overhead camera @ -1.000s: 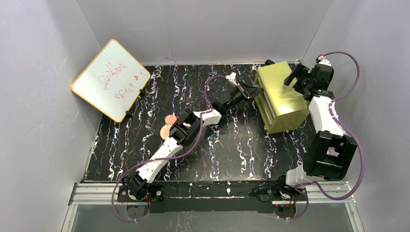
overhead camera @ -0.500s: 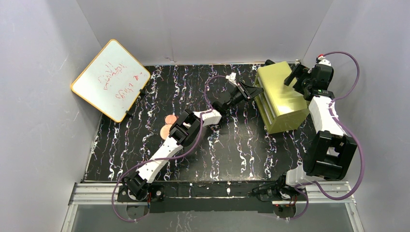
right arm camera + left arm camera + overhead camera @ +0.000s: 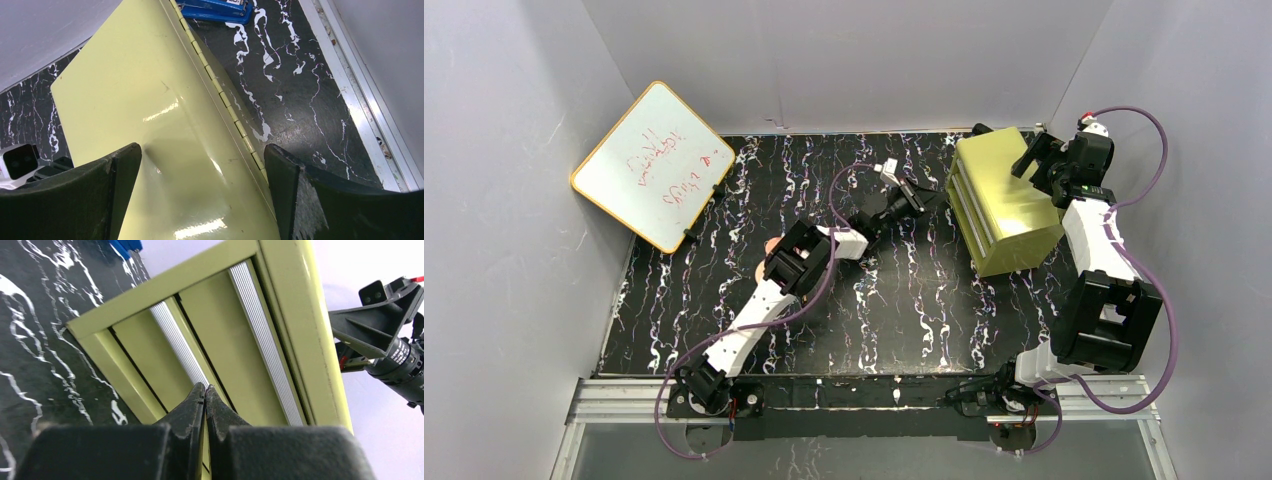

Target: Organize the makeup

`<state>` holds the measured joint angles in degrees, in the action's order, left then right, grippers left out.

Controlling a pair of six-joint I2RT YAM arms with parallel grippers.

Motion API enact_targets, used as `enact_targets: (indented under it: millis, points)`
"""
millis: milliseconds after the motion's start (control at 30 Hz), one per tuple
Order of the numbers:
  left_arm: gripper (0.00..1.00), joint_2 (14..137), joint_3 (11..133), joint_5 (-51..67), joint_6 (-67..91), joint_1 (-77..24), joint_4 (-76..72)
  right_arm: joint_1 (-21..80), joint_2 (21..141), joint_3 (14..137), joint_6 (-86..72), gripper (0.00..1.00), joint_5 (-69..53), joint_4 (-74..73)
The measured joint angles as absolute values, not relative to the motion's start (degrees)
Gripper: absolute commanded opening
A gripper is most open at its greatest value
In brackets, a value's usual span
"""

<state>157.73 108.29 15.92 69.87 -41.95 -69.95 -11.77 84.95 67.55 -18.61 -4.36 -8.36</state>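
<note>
Of the makeup, only slivers of two copper-pink discs (image 3: 767, 245) peek out from under my left arm in the top view; the rest is hidden or out of view. My left gripper (image 3: 921, 196) hovers just left of the yellow-green drawer box (image 3: 1004, 205). Its fingers are pressed together with nothing between them. In the left wrist view the left gripper (image 3: 205, 388) points at the drawer fronts (image 3: 210, 335) and their silver handles (image 3: 177, 342). My right gripper (image 3: 1036, 156) stands open astride the box's top (image 3: 150, 100) at its back edge, its fingers (image 3: 120, 165) near the lid.
A yellow-rimmed whiteboard (image 3: 652, 165) leans in the back left corner. A blue object (image 3: 215, 10) lies on the table behind the box, near the back wall. The box's hinge (image 3: 220, 90) runs along its rear edge. Grey walls enclose the black marbled table (image 3: 904, 310).
My left gripper has drawn back to the left, away from the drawer front, and its fingers have closed. The right arm has not moved.
</note>
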Motion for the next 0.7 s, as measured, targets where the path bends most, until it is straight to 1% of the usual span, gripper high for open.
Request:
enact_targets:
  millis: [133,167,333,400,700]
  points:
    - [0.0,157.7,107.8,16.4,69.6,-41.0,-70.0,-11.8,85.0,67.5,-18.6,1.0,-4.4,-8.3]
    - [0.03,157.6,107.8,16.4,69.6,-40.8,-70.1,-11.8,85.0,67.5,-18.6,1.0,-4.4,-8.3]
    - [0.26,155.8,105.6,17.5,69.0,-40.2,-70.2,-11.9,85.8,67.5,-18.5,1.0,-4.9,-7.4]
    - [0.3,155.0,105.4,17.9,68.7,-40.2,-70.2,-12.3,86.5,67.5,-19.1,1.0,-6.0,-6.6]
    - [0.32,152.8,105.3,20.3,68.5,-39.9,-70.3,-15.4,90.1,67.5,-24.6,1.0,-16.4,-0.1]
